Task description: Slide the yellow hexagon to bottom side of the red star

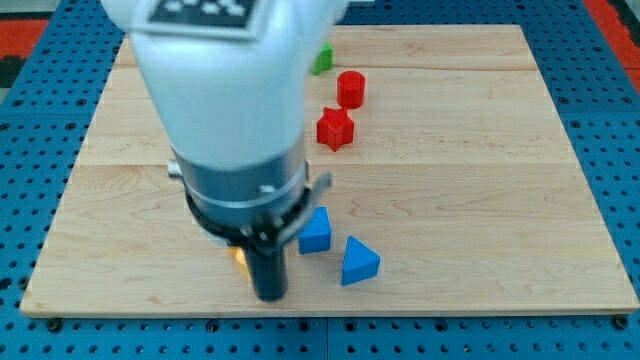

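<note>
Yellow hexagon (240,258) peeks out touching my tip (270,296), well below the red star (335,129); no pincer shows.

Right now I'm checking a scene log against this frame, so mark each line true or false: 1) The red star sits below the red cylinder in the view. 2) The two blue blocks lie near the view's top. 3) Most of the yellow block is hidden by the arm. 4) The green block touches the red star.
1) True: the red star lies just below the red cylinder.
2) False: the blue block and blue triangle lie near the view's bottom.
3) True: only a sliver of the yellow block shows, left of my tip.
4) False: the green block sits apart, above the cylinder.
</note>
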Controlling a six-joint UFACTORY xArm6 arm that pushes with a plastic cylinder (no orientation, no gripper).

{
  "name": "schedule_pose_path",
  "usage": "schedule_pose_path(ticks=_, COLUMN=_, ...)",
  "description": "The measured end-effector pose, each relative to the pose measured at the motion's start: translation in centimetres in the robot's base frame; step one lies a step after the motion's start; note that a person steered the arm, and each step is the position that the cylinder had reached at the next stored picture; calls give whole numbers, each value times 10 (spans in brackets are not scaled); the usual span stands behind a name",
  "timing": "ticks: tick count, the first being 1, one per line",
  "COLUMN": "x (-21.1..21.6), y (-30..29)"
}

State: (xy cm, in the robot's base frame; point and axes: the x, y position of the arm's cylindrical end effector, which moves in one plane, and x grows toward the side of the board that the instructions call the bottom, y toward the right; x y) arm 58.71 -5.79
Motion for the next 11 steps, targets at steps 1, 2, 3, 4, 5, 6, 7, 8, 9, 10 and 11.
schedule_pose_path(ticks=1, x=-53, y=-8)
schedule_pose_path(ticks=2, x=-88, y=-10)
schedule_pose_path(ticks=3, x=-59, y=-22)
schedule_pose_path(ticks=4, x=-76, y=-60)
schedule_pose_path(ticks=5, x=-116, y=-70)
schedule_pose_path(ticks=6, x=-131, y=-2)
schedule_pose_path(ticks=7, x=-133, y=13)
schedule_pose_path(ticks=8, x=-146, y=-11)
schedule_pose_path(ticks=9, x=-151, y=32)
schedule_pose_path(ticks=10, x=-148, y=57)
schedule_pose_path(ticks=11, x=-168, y=49)
